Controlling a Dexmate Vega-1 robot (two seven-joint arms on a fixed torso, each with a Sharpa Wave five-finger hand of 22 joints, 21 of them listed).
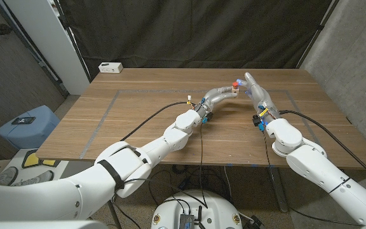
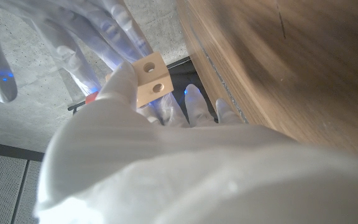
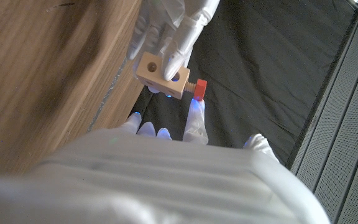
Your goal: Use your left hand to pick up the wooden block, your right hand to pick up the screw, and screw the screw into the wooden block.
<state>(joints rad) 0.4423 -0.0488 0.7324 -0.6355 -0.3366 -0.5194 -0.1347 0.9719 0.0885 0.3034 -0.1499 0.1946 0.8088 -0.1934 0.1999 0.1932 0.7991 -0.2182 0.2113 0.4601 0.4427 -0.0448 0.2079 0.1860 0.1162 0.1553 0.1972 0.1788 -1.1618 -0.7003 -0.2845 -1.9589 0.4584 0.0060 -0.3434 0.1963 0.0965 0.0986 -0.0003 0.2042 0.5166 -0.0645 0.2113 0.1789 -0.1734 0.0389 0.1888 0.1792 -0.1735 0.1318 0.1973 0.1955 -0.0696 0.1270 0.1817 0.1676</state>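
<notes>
Left robot hand (image 3: 173, 28) grips wooden block (image 3: 161, 76); screw (image 3: 197, 89) juts upward, touching right robot hand (image 3: 194, 121) fingertip.

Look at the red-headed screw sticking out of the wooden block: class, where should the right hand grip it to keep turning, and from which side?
Grip the screw's red head, coming from the side away from the wooden block. The head stands clear of the block, its threaded shank already entering it, and the left hand covers the block's far faces.

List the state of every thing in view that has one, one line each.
Small pale wooden block with round holes: held up off the table by the left robot hand.
Screw with red square head: partly in the block's top.
Right robot hand: fingers at the screw; grip unclear.
</notes>
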